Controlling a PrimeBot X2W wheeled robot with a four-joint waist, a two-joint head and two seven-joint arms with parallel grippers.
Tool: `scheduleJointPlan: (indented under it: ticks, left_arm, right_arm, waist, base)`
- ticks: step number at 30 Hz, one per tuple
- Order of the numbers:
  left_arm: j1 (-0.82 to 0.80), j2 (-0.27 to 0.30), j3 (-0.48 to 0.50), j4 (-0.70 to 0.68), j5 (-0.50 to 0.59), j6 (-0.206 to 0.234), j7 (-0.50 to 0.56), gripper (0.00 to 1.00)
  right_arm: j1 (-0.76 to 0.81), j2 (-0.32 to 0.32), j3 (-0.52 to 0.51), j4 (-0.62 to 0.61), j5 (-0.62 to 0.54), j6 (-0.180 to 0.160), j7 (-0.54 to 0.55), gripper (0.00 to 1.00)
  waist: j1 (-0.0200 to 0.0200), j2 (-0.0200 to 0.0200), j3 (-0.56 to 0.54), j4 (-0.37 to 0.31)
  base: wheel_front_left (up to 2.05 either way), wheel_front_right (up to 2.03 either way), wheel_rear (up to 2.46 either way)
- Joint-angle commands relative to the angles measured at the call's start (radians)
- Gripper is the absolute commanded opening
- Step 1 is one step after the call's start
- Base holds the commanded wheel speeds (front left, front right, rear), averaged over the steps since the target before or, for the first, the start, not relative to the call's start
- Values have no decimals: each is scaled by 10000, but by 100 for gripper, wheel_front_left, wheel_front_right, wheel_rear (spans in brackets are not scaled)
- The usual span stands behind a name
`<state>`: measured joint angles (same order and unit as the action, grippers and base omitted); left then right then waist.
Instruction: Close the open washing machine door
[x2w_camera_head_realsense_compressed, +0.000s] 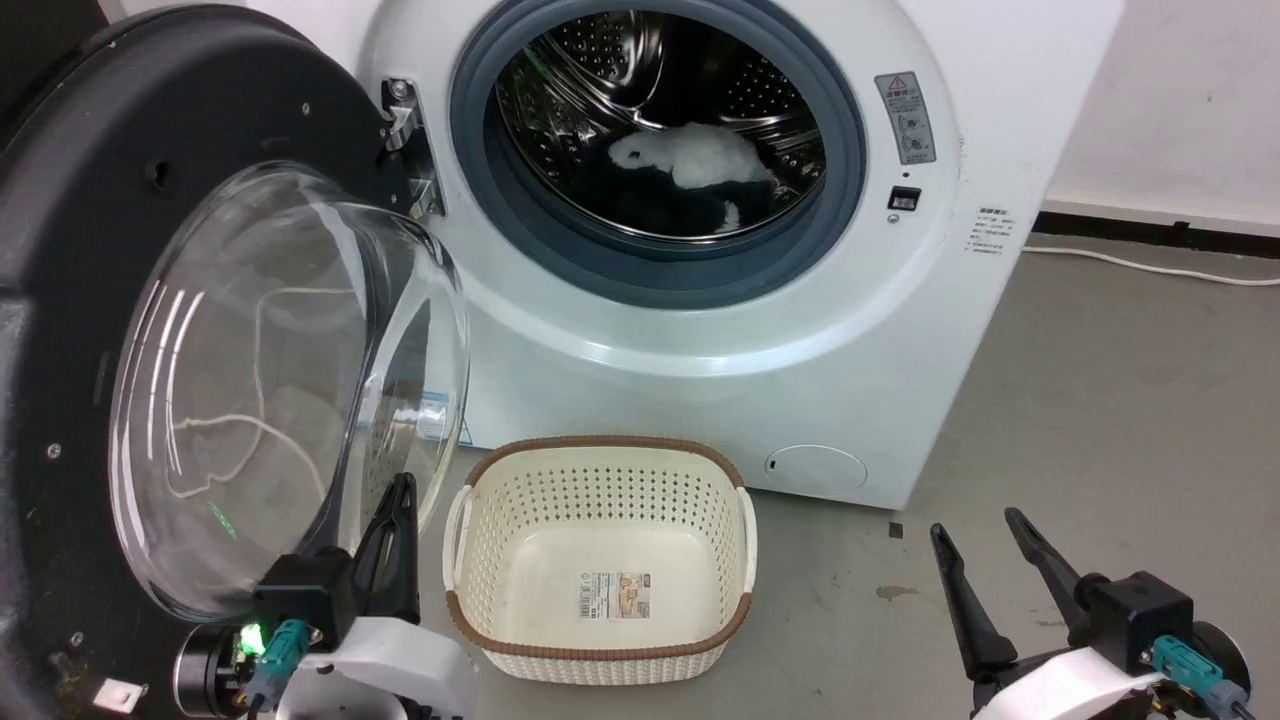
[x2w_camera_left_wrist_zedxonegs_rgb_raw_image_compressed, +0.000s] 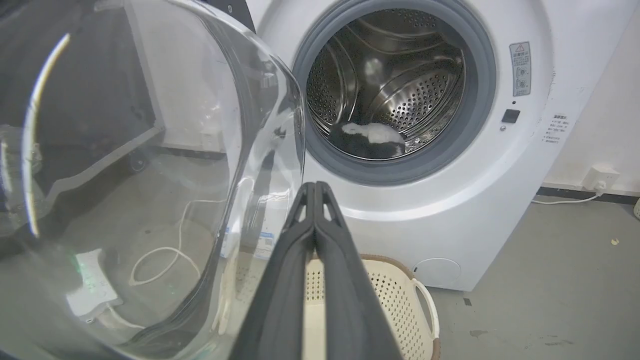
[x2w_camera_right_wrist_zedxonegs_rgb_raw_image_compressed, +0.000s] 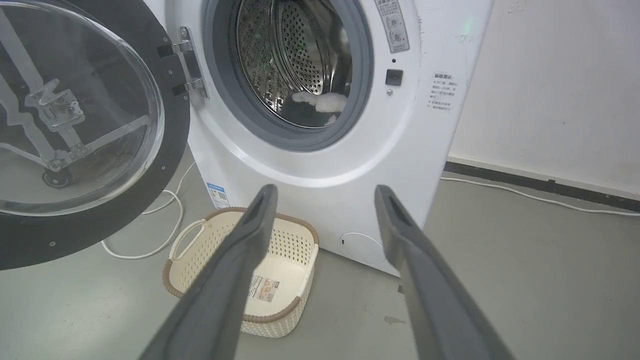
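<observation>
Black-Rimmed Door Standing Open

Left gripper (x2w_camera_head_realsense_compressed: 402, 488) sits at lower left, fingers pressed together on nothing. Its tips are just beside the glass bulge of the washing machine door (x2w_camera_head_realsense_compressed: 80, 200); contact cannot be confirmed. Right gripper (x2w_camera_head_realsense_compressed: 975, 523) sits at lower right, fingers spread and empty, above the floor (x2w_camera_head_realsense_compressed: 1100, 400). Cream basket (x2w_camera_head_realsense_compressed: 600, 446) stands before the washing machine (x2w_camera_head_realsense_compressed: 700, 340). The door hangs wide on its hinge (x2w_camera_head_realsense_compressed: 402, 108), with its outer edge cut off by the frame. Inside the drum (x2w_camera_head_realsense_compressed: 590, 80) lies white and dark laundry (x2w_camera_head_realsense_compressed: 690, 160); the dark part is hard to make out.
</observation>
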<state>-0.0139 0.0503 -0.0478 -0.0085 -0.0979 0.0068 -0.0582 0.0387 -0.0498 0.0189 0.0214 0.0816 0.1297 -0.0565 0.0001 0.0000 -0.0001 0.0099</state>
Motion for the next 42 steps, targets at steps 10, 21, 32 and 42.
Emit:
scheduleJointPlan:
  ticks: [10, 21, 32, 42]
  left_arm:
    - [-156, 1, 420, -1252, -487, 19, -326, 0]
    - [-810, 0, 2514, -3038, -798, 117, -598, 0]
    - [-432, 0, 5440, -2946, -1710, 439, -827, 0]
    - [-145, 918, 5578, -457, -1894, -283, -250, 0]
  right_arm:
    - [246, -2, 78, 145, 417, 3, -345, 100]
    - [374, -2, 132, 363, 777, 4, -616, 100]
    - [471, -2, 208, 554, 1089, 5, -846, 100]
    - [415, -3, 205, 647, 1261, 6, -1055, 100]
  waist:
    - [-1, 0, -68, 379]
    - [-1, 0, -121, 1085]
    - [-1, 0, -93, 1637]
    - [-1, 0, 268, 2025]
  base:
    - [0, 0, 0]
    - [0, 0, 0]
    - [0, 0, 0]
    - [0, 0, 0]
